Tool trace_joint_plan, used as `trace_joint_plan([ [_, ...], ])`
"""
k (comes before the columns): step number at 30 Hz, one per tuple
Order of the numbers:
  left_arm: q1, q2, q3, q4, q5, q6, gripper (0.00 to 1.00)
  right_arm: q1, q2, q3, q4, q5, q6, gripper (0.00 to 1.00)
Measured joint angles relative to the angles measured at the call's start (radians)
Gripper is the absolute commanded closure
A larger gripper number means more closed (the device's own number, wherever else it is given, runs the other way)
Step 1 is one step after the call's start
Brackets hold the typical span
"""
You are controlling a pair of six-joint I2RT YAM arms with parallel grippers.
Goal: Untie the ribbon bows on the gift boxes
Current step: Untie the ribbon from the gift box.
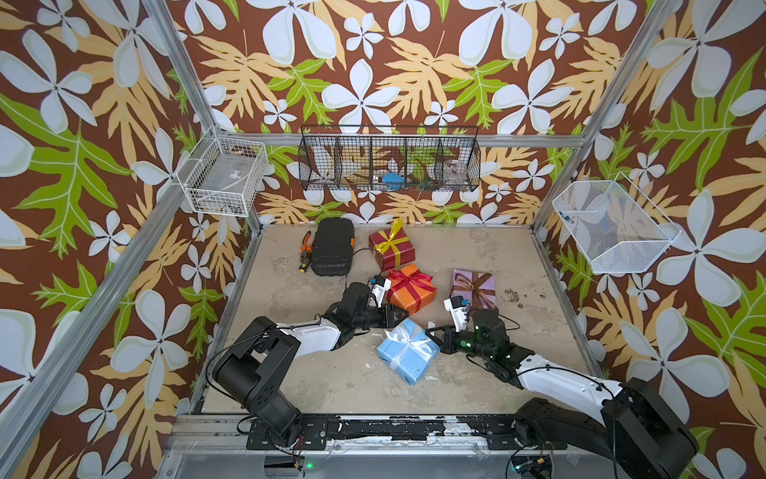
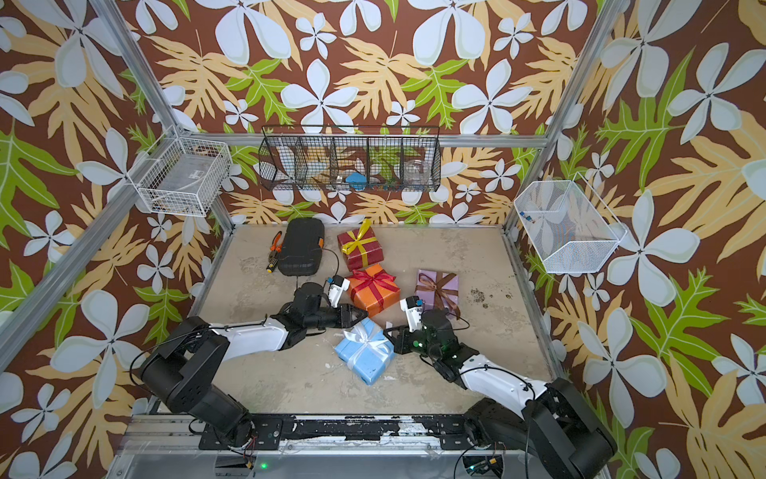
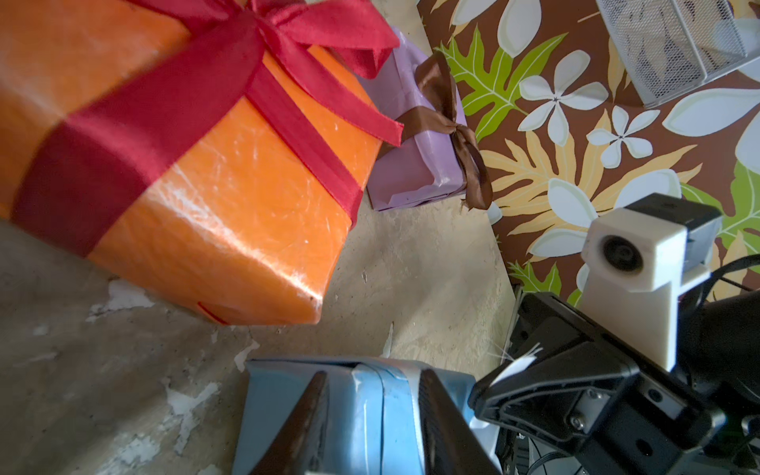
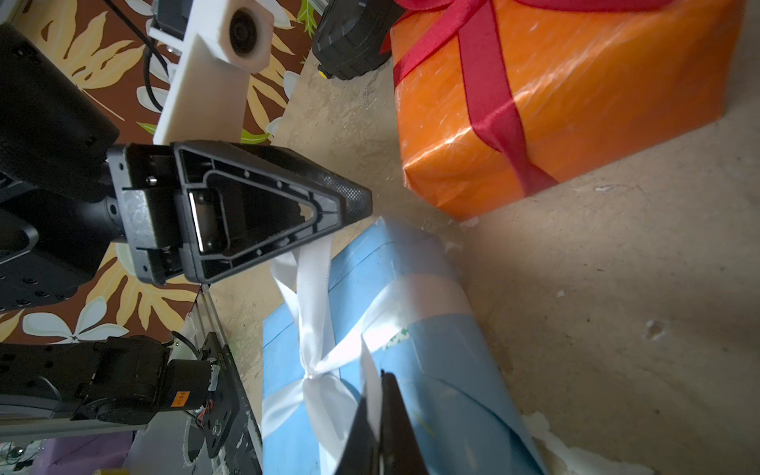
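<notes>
Worn beige tabletop (image 1: 315,373): right gripper (image 1: 431,331) clenched on a tail of the white ribbon (image 4: 316,329), left gripper (image 1: 404,314) part-open at the light blue box (image 1: 408,356) near centre, bow still knotted, and red (image 1: 410,282), yellow (image 1: 391,240), brown (image 1: 472,286) bows untouched, so barely started.

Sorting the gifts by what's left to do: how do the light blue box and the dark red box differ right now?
The light blue box lies near the front with both grippers at it; the dark red box sits at the back, untouched. The light blue box carries a white ribbon, the dark red box a yellow ribbon. Both are wrapped cuboids with a bow still tied on top.
</notes>
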Motion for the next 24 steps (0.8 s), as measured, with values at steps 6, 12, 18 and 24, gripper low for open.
trace_joint_plan([
  [6,-0.002,-0.067,-0.003,-0.031,0.010,-0.002,0.68,0.000,-0.004,-0.003,-0.002,0.005,-0.004,1.00],
  [12,-0.002,-0.111,0.019,-0.055,-0.010,0.002,0.76,0.000,0.010,-0.003,-0.003,0.006,-0.007,1.00],
  [18,-0.014,-0.066,0.021,-0.071,-0.004,0.002,0.70,0.000,0.013,-0.002,-0.003,0.006,-0.016,1.00],
  [24,-0.020,-0.053,0.010,-0.085,0.003,0.005,1.00,0.000,0.010,-0.002,-0.003,0.007,-0.016,1.00],
])
